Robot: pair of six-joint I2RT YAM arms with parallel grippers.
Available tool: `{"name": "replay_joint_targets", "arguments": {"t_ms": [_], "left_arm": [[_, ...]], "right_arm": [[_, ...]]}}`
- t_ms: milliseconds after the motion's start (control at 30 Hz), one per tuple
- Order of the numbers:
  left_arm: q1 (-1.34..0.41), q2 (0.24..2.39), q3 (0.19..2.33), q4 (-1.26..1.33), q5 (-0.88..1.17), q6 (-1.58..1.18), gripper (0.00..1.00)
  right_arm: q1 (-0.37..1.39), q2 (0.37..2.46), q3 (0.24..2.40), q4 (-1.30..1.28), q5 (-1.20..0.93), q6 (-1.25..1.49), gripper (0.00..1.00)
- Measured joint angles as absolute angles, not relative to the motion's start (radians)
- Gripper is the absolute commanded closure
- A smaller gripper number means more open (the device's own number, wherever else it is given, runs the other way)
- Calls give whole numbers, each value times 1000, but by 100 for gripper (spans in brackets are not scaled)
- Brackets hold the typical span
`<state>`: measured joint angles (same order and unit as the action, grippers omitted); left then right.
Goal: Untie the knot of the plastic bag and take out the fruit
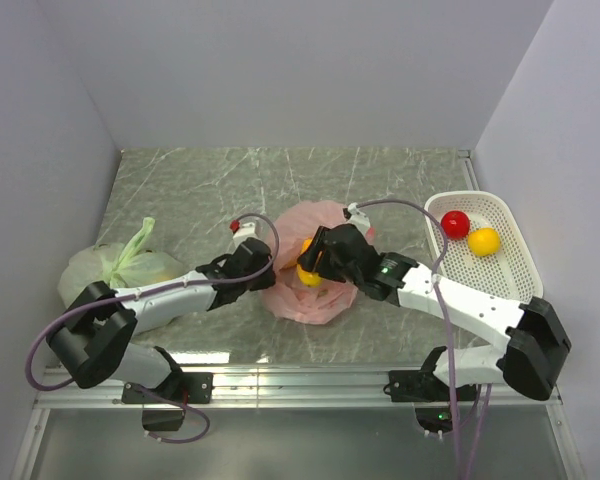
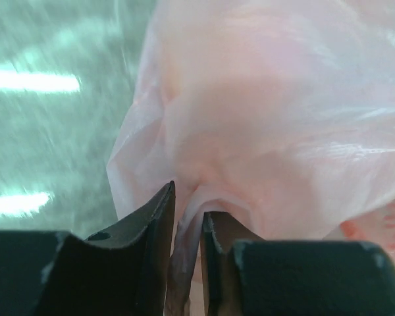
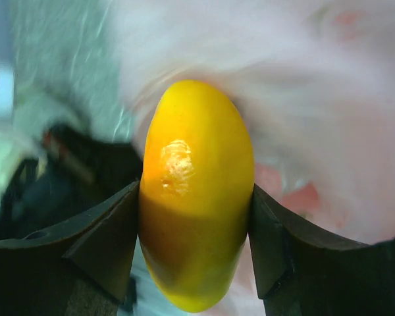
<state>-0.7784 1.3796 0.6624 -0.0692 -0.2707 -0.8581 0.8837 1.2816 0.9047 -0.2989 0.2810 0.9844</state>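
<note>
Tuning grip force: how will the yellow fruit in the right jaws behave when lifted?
Likely slippery: the yellow fruit has a glossy highlight, and its curved sides meet flat jaws. Seems firm: no dent shows at contact. Egg-shaped, so it may roll once set down.

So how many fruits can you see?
3. A yellow fruit is gripped by the right gripper over the pink bag; a red fruit and an orange-yellow fruit lie in the white basket. More may hide in the pink or green bag.
</note>
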Motion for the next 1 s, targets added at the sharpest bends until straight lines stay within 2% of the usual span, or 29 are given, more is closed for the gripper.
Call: {"name": "replay_joint_targets", "arguments": {"t_ms": [200, 333, 467, 633, 667, 800, 867, 933, 967, 1000], "left_arm": [[-720, 1392, 760, -75, -324, -823, 73], [-704, 1391, 775, -75, -341, -807, 73], [-704, 1390, 767, -84, -338, -806, 73], [-704, 1351, 717, -93, -329, -805, 72], [-704, 1339, 707, -95, -326, -805, 72], [-704, 1279, 684, -109, -313, -803, 71], [-704, 1253, 677, -110, -311, -801, 71], [-704, 1230, 670, -115, -308, -801, 71], [-704, 1224, 669, -115, -306, -801, 71], [-704, 1219, 667, -117, -303, -800, 71]], "right_arm": [[842, 1227, 913, -329, 31, 794, 100], [790, 1131, 913, -388, -14, 690, 100], [601, 981, 906, -408, -13, 629, 100], [334, 859, 875, -412, 159, 627, 99], [276, 852, 862, -408, 191, 635, 96], [12, 854, 746, -369, 300, 698, 75], [-91, 882, 696, -345, 321, 739, 73], [-193, 936, 658, -321, 331, 791, 66], [-236, 969, 642, -299, 333, 815, 46], [-273, 1002, 630, -282, 331, 838, 36]]}}
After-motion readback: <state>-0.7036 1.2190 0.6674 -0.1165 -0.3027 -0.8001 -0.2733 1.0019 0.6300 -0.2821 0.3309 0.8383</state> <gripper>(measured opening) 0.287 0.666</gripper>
